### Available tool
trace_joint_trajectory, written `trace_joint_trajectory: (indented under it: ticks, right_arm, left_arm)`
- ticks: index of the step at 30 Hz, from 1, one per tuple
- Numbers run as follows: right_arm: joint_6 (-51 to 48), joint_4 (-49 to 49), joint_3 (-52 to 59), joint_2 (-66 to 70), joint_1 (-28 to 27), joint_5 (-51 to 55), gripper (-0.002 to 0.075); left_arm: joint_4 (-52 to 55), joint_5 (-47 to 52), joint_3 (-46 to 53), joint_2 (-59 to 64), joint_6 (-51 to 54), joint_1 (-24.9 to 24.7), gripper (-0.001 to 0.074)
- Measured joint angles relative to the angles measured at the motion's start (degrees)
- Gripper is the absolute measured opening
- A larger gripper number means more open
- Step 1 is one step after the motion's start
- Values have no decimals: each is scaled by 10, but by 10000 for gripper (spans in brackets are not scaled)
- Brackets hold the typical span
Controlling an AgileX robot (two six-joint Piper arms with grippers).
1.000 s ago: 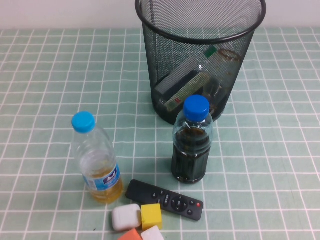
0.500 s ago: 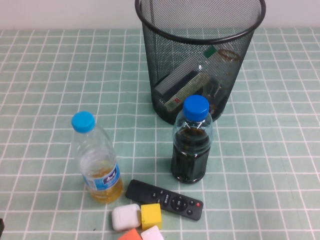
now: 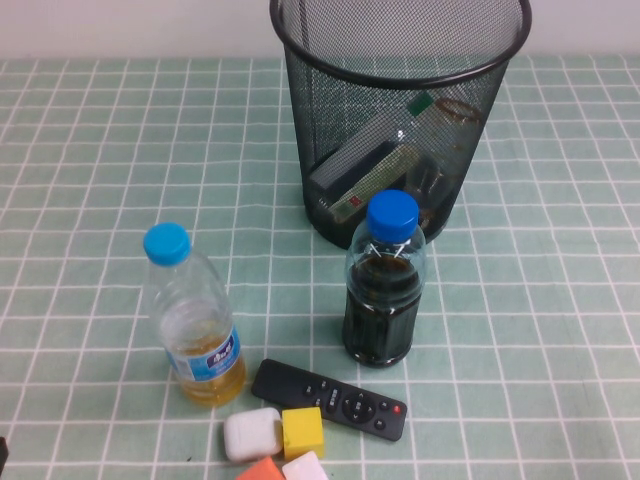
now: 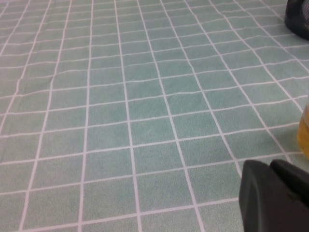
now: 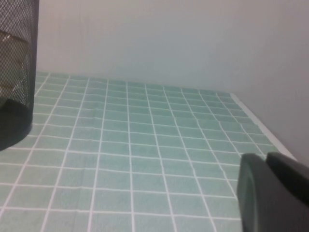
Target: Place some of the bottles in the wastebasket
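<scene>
1. A green surface [image 3: 90,150] with a white grid pattern fills the high view, with a pale wall behind it.
2. One wastebasket [image 3: 400,60], round and of black wire mesh, stands upright toward the far side of the surface, slightly right of centre.
3. Several things lie inside the wastebasket, seen through the mesh: box-like, straight-edged items leaning diagonally, and a small bulbous bottle [image 3: 455,125] up against the right wall. They touch or nearly touch; which one cannot be told through the mesh.
4. Two more bottles stand upright on the surface outside the basket: a dark-liquid bottle with a blue cap [image 3: 384,285] just in front of the basket, and a yellow-liquid bottle with a light-blue cap [image 3: 193,320] to its left, well apart from it.
5. One black remote control [image 3: 330,399] lies flat near the front edge, between and in front of the two standing bottles.
6. Four small blocks cluster just in front of the remote: a white rounded one [image 3: 251,434], a yellow cube [image 3: 302,431], an orange one [image 3: 262,469] and a second white one [image 3: 306,467], the last two cut by the frame's edge.
7. The left gripper [image 4: 275,198] hangs low over bare surface beside the yellow-liquid bottle; it holds nothing, but how far open it is cannot be told.
8. The right gripper [image 5: 273,193] sits over bare surface to the right of the wastebasket; it holds nothing, and its opening cannot be told either.
</scene>
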Motion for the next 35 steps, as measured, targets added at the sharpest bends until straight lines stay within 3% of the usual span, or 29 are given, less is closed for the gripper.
trace_joint_trajectory:
  ticks: [2,12,22,35]
  right_arm:
    - [7,-1,0,17,4,37,-6]
    - [6,9,0,17,4,16,-7]
    - [82,-71,0,17,4,194,-7]
    - [91,-83,-1,17,2,205,-7]
  left_arm:
    - [0,0,0,0,0,0,-3]
    - [0,0,0,0,0,0,-3]
    - [0,0,0,0,0,0,-3]
    - [0,0,0,0,0,0,-3]
